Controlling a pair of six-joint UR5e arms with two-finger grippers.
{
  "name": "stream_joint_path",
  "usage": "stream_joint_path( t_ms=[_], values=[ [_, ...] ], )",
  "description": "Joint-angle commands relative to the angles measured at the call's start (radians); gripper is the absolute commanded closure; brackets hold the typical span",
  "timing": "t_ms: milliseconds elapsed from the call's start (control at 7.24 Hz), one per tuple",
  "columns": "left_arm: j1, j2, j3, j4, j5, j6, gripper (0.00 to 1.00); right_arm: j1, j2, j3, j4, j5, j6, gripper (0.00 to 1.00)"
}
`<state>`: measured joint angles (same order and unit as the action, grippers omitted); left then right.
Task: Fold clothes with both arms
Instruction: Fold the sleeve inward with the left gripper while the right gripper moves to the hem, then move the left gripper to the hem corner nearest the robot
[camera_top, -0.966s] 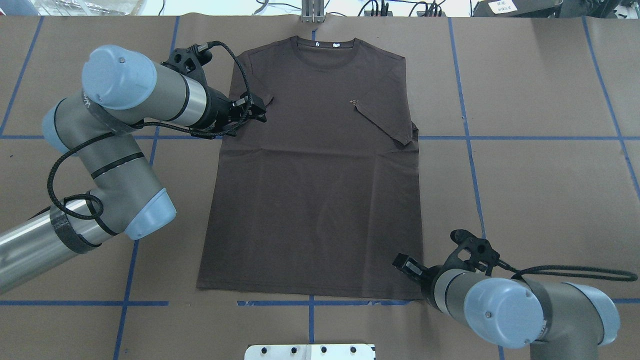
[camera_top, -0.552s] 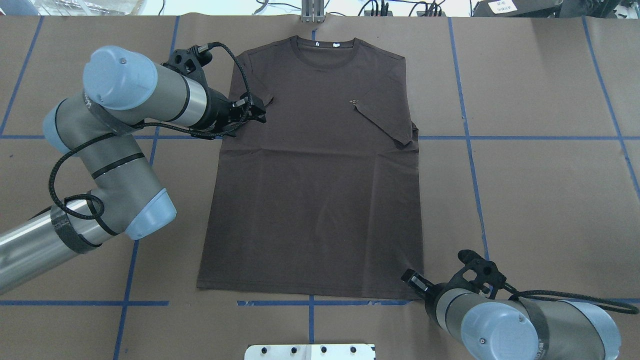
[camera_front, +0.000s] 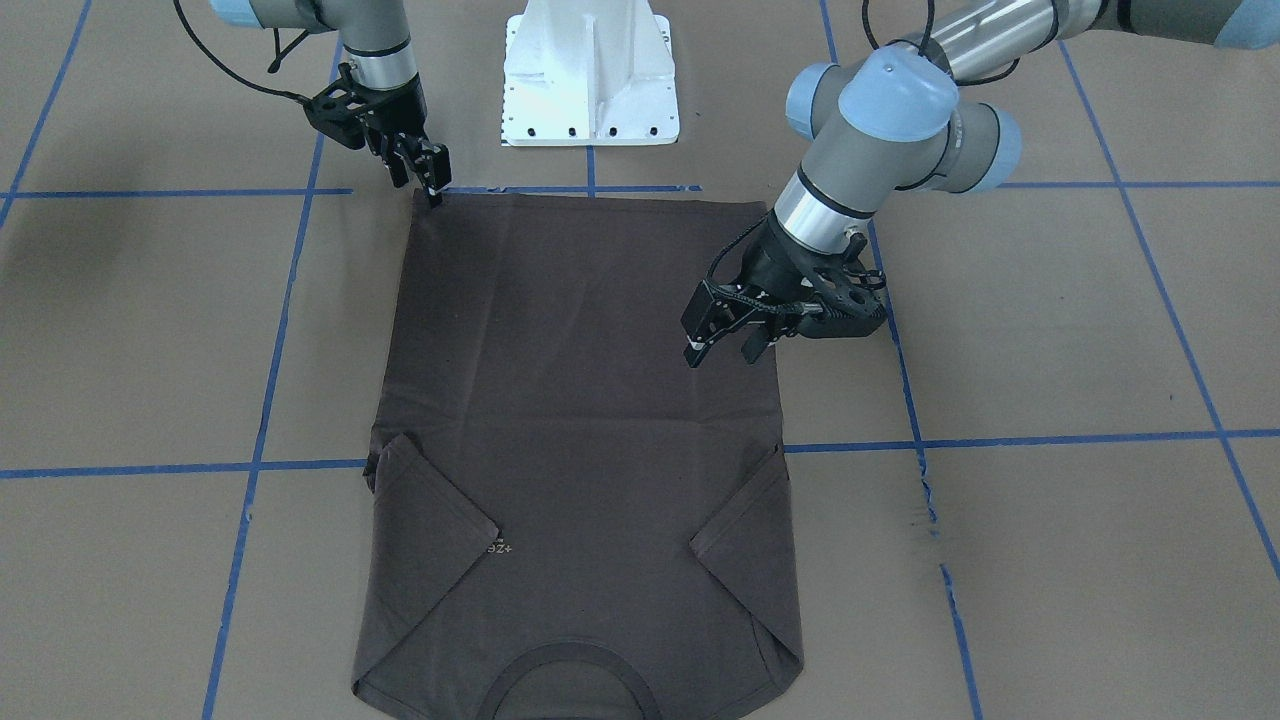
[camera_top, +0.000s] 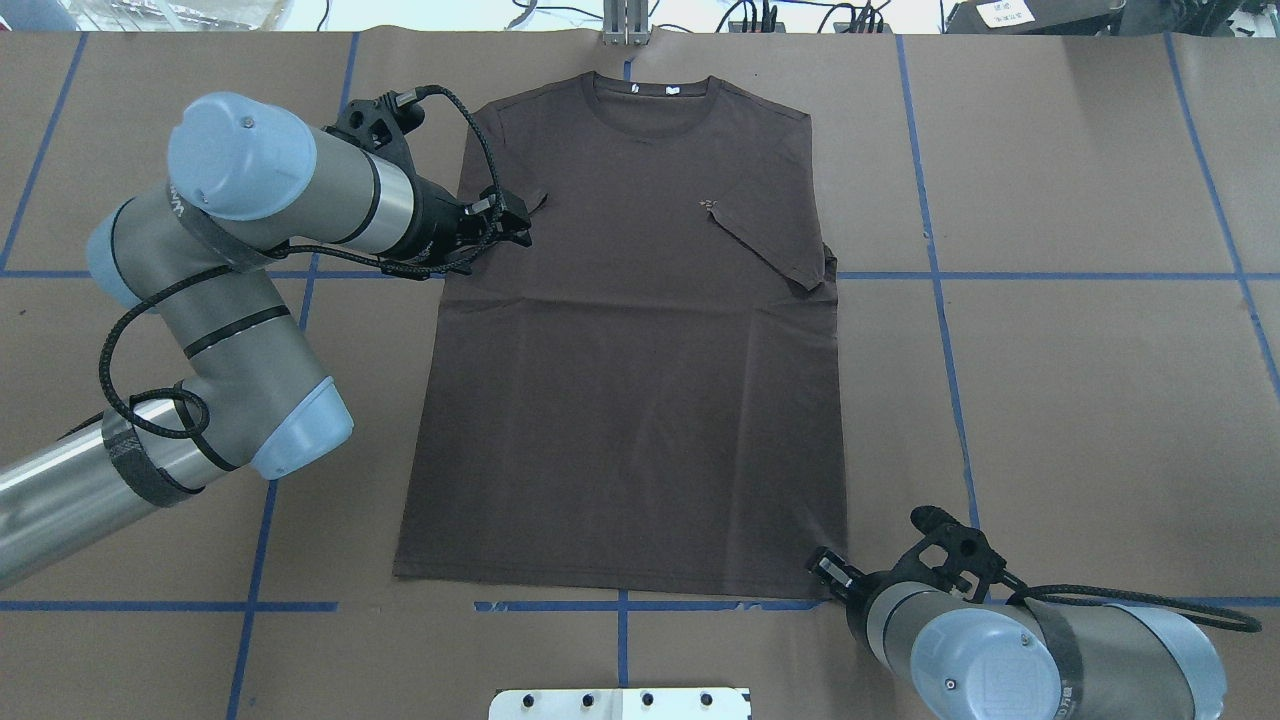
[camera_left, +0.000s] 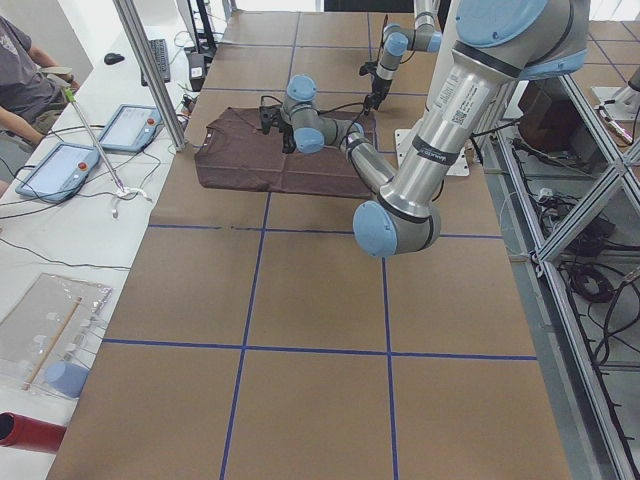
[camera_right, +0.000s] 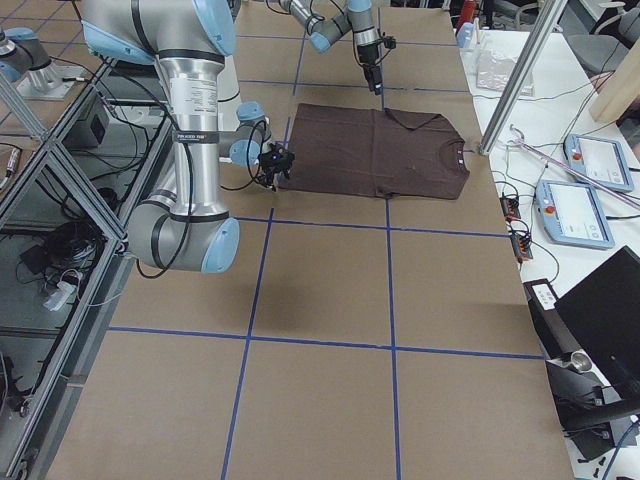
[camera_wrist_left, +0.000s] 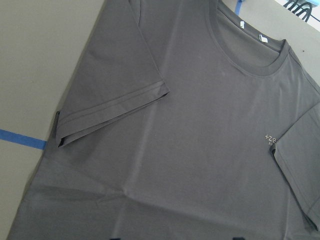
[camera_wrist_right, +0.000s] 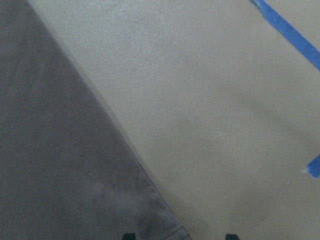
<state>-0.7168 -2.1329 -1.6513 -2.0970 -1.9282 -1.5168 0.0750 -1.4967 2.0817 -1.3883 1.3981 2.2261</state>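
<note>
The dark brown-grey T-shirt (camera_top: 630, 380) lies flat on the brown paper, collar (camera_top: 652, 100) at the far side and both sleeves folded inward. My left gripper (camera_top: 512, 222) hovers over the shirt's left side beside the folded left sleeve. In the front-facing view the left gripper (camera_front: 722, 348) is open and empty. My right gripper (camera_top: 826, 568) is low at the hem's near right corner. It also shows in the front-facing view (camera_front: 430, 185). In the right wrist view its tips stand apart, with the hem corner (camera_wrist_right: 165, 220) between them.
The white pedestal base (camera_front: 590, 70) stands just behind the hem. Blue tape lines (camera_top: 1050, 275) cross the paper. A side bench with tablets (camera_left: 60, 170) and a seated person (camera_left: 25, 70) lies beyond the collar end, past a metal post (camera_left: 150, 70).
My right gripper has moved back toward the robot and down to the hem's right corner. The left arm and the shirt have barely moved.
</note>
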Motion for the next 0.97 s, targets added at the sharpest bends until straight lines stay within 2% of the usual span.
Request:
stream_joint_path(
  t_ms=[0, 414, 552, 690, 828],
  values=[
    [-0.001, 0.001, -0.001, 0.002, 0.000, 0.001, 0.20, 0.000, 0.001, 0.003, 0.000, 0.001, 0.003, 1.00],
    [-0.001, 0.002, -0.013, 0.008, -0.002, -0.003, 0.20, 0.002, 0.001, 0.008, 0.000, 0.002, 0.001, 1.00],
    [0.005, 0.013, -0.043, 0.014, 0.000, -0.029, 0.17, 0.005, -0.003, 0.023, 0.000, 0.001, 0.001, 1.00],
    [0.079, 0.127, -0.185, 0.014, 0.012, -0.133, 0.17, 0.005, -0.011, 0.047, 0.000, 0.004, 0.001, 1.00],
    [0.173, 0.227, -0.281, 0.014, 0.111, -0.173, 0.17, 0.005, -0.014, 0.070, 0.000, 0.005, -0.002, 1.00]
  ],
)
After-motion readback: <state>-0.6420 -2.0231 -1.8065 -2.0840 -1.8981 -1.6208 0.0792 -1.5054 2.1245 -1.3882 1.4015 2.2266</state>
